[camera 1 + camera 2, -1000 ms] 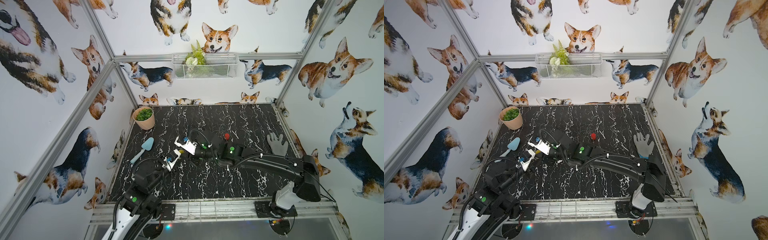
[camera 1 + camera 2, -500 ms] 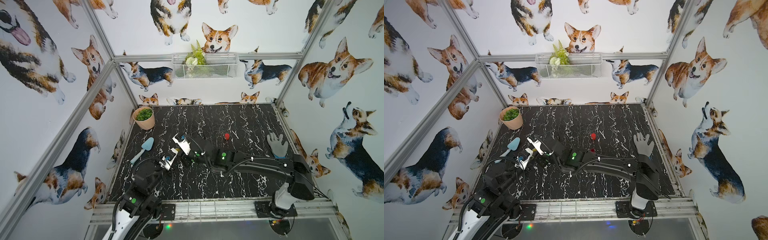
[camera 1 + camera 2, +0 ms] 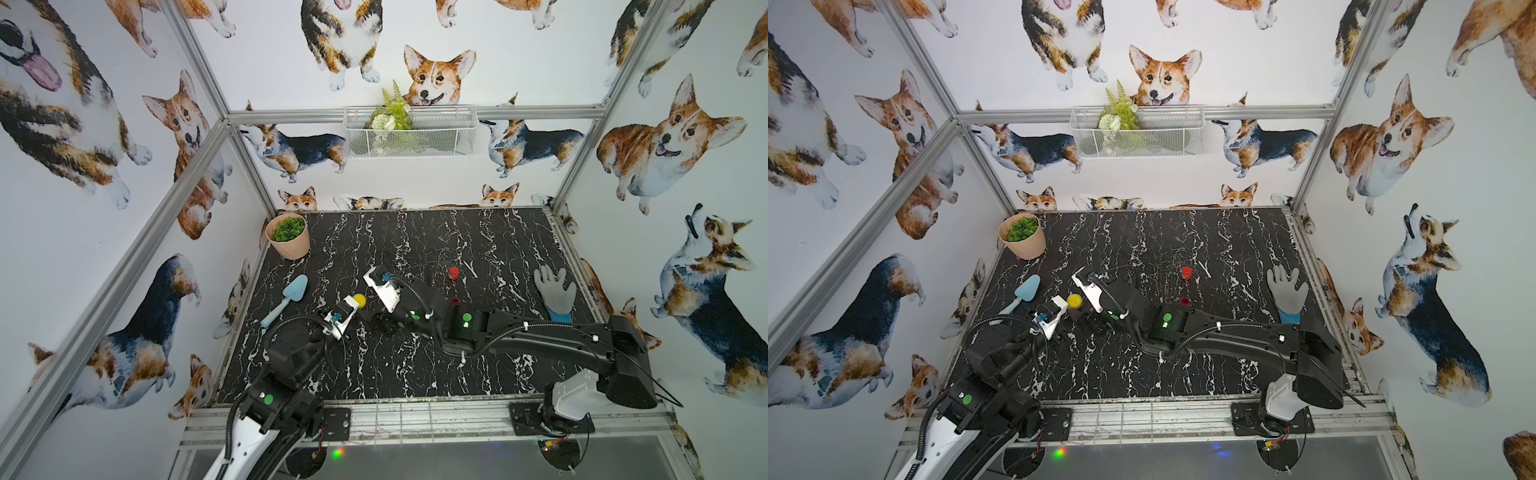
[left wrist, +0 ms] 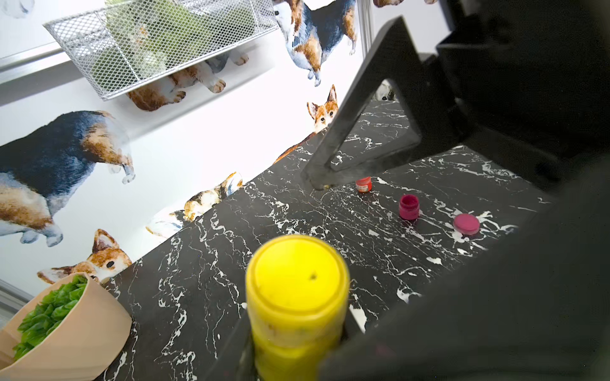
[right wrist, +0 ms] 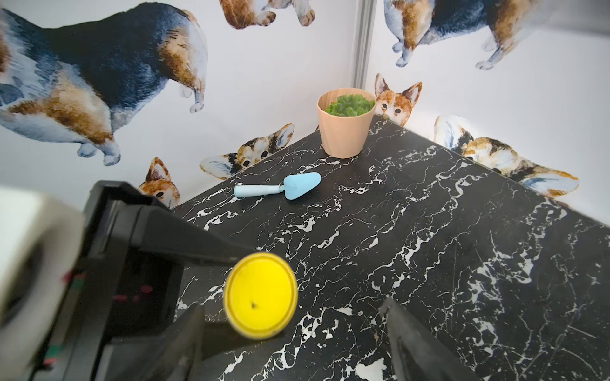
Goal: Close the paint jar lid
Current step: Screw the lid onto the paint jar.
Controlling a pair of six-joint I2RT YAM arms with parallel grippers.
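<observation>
A yellow paint jar (image 3: 359,300) (image 3: 1074,300) stands upright at the table's left middle with its yellow lid (image 4: 293,277) (image 5: 260,300) sitting on top. My left gripper (image 4: 297,356) is shut on the jar's body below the lid. My right gripper (image 5: 292,316) is open, its fingers (image 5: 185,333) spread wide on either side of the lid without touching it. One right finger (image 4: 346,132) shows beyond the jar in the left wrist view. In both top views the right wrist hides its jaws.
A closed red jar (image 3: 454,273), an open magenta jar (image 4: 408,207) and its loose lid (image 4: 466,224) sit mid-table. A blue trowel (image 3: 286,299) and a potted plant (image 3: 289,235) are at the left, a grey glove (image 3: 555,293) at the right.
My right gripper has gone from shut to open and let go of the yellow lid. Its wrist has shifted slightly right, uncovering the jar in the top views. The left arm has held still.
</observation>
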